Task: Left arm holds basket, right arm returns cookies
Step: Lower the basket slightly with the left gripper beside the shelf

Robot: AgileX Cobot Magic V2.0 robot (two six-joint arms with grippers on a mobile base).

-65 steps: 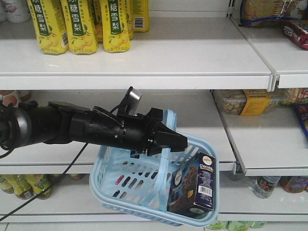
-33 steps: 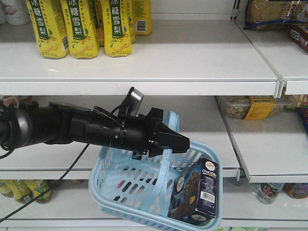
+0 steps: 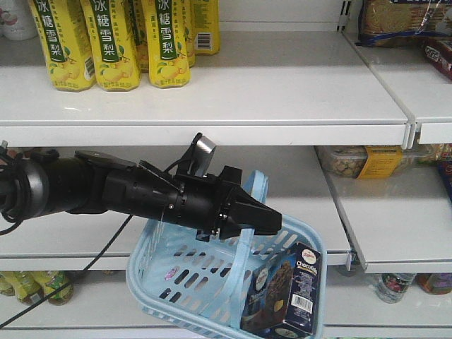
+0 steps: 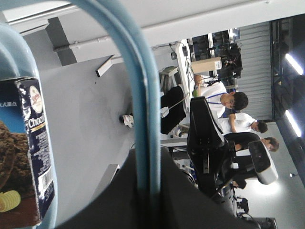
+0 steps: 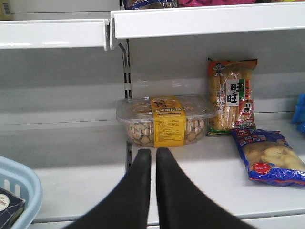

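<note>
Closest to the right wrist camera, the right gripper (image 5: 152, 153) is holding its two black fingers pressed nearly together with nothing between them. At the lower left of that view a curve of the basket (image 5: 20, 185) is poking in, and a dark corner of the cookies (image 5: 8, 204) is peeking over the frame edge, most of it cut off.

In the front view the cookies (image 3: 284, 293) are standing upright in the basket's (image 3: 185, 272) near right corner, the carton's base and the basket's bottom running out of frame. The left gripper (image 3: 272, 224) is clenching the flat blue handle (image 3: 245, 248). The strap is looping up behind the pointed jaws, so the exact grip point is hidden. The left wrist view is showing the handle (image 4: 143, 105) disappearing into a dark blur.

Farther back, a clear tub (image 5: 166, 121) is sitting on the middle shelf (image 5: 86, 167), with an orange pack (image 5: 232, 98) leaning behind a blue bag (image 5: 268, 155). On the upper shelf (image 3: 282, 85), yellow bottles (image 3: 111, 44) are standing with their tops cropped.
</note>
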